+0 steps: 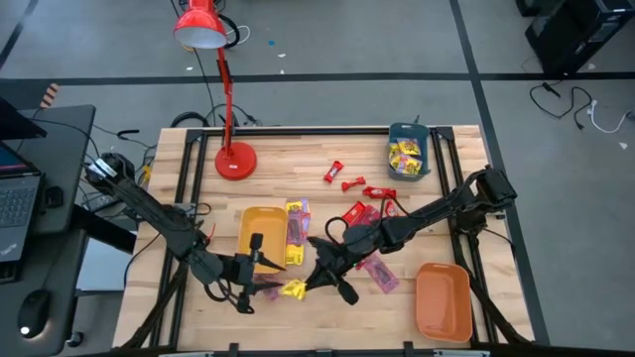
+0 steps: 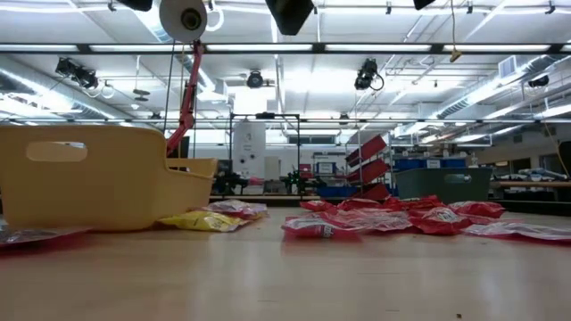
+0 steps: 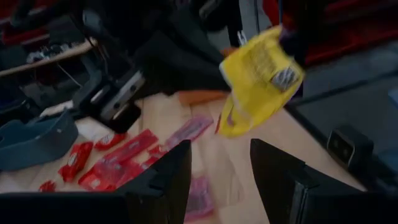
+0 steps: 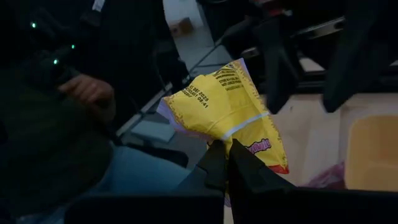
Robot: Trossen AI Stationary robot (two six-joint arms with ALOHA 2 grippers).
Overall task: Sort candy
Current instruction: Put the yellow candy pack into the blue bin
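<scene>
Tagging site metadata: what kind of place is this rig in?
Most likely a robotics lab or workshop: a slatted wooden table on grey concrete, a laptop desk beside it, and long fluorescent ceiling lights over red shelving behind.

On the table we see a red lamp (image 1: 234,159), yellow tray (image 1: 262,230), teal tray (image 1: 408,134) and orange tray (image 1: 443,301).

Yellow candy packet (image 4: 231,112), dark print

wooden table (image 1: 198,307); on it candy (image 1: 369,191), trays (image 1: 443,300), red lamp (image 1: 234,160)
</scene>
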